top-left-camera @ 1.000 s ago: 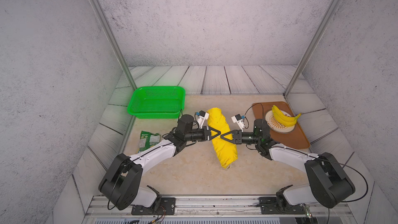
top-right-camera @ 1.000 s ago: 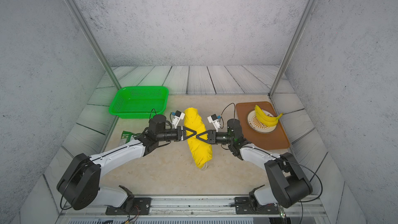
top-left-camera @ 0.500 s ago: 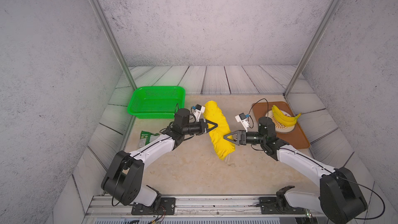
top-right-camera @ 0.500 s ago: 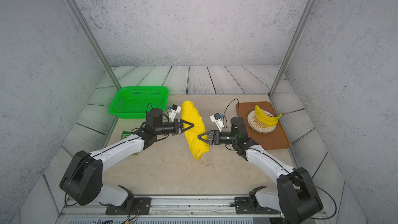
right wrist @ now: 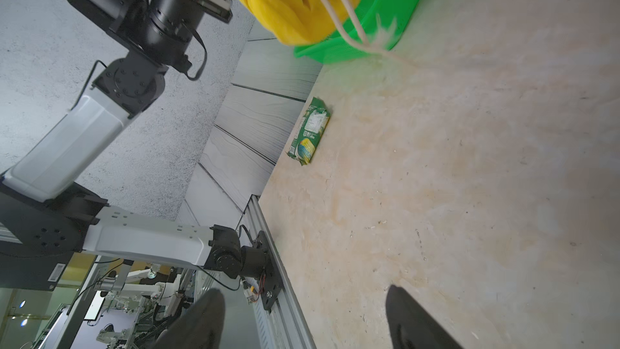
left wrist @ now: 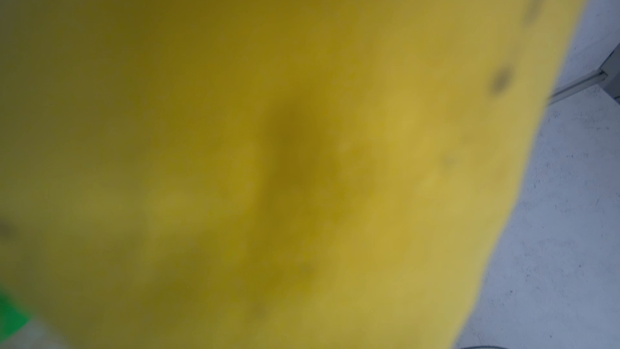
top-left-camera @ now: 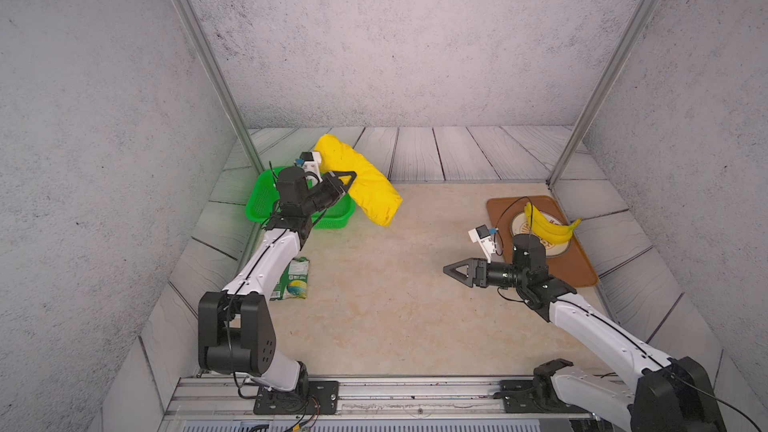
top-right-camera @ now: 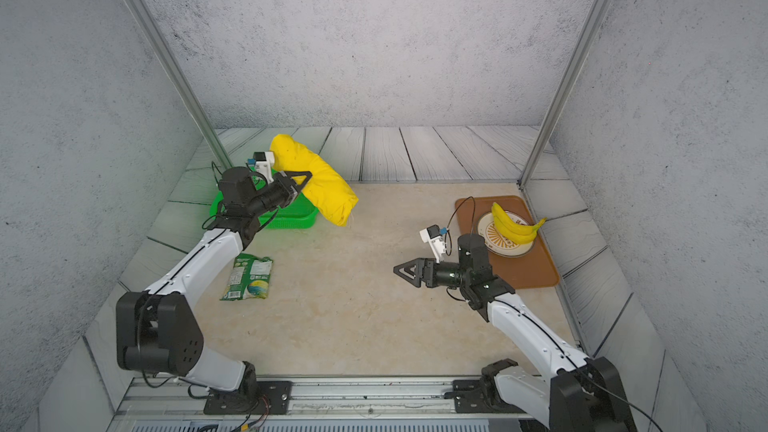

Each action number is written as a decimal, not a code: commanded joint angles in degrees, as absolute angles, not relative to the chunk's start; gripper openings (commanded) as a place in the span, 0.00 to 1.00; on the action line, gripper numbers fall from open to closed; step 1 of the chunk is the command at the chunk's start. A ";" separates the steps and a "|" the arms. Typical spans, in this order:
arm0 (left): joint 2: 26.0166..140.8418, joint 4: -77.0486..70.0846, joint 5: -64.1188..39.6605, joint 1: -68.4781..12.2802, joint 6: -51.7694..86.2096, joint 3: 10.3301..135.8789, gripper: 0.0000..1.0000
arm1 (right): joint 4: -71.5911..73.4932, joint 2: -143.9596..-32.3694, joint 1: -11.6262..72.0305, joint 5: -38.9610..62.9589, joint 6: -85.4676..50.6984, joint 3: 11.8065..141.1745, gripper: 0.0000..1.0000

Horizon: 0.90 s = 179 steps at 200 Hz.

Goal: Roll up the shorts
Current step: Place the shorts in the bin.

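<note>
Our left gripper (top-left-camera: 344, 178) is pinched tight on the shorts (top-left-camera: 368, 187), near the middle of the roll. The shorts are a fat yellow roll, tilted and held up by our left gripper above the green basket (top-left-camera: 258, 206). In the left wrist view we see mostly blurry yellow cloth.

Our right gripper (right wrist: 302, 317) has its two fingers wide apart with nothing in them. It hangs over the bare table, well apart from the roll and near the brown tray (top-left-camera: 575, 270) with the bananas (top-left-camera: 546, 227).

We think the rolling looks done and the job now is to put the roll down. We should hold tight, go down slowly, and let go only when the roll lies flat. The white drawstring (right wrist: 337, 15) hangs loose from one end, so we should mind that it does not catch on the basket.

The green snack packet (top-right-camera: 249, 278) has print and a barcode, but the words are too small for us to read. The plate (top-right-camera: 484, 228) under the bananas has a pattern we cannot read either.
</note>
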<state>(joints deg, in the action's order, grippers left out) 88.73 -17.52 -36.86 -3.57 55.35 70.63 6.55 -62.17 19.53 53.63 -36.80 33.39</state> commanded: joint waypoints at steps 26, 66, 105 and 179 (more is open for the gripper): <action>97.45 -26.65 -30.52 3.77 58.17 81.25 0.00 | 6.32 -60.91 19.44 52.59 -36.18 30.32 0.80; 104.21 -31.06 -26.66 8.89 56.60 85.70 0.00 | 13.99 -63.84 19.50 53.87 -40.85 27.29 0.80; 108.49 -32.53 -24.34 9.69 54.17 83.87 0.00 | 16.54 -66.90 19.48 54.12 -41.04 26.79 0.80; 125.36 -36.41 -26.81 9.74 61.91 81.88 0.00 | 21.65 -70.08 19.56 54.34 -43.57 25.93 0.80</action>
<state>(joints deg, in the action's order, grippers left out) 122.23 -33.47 -25.56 9.85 59.09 81.58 19.62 -70.63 19.53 53.49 -43.09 26.48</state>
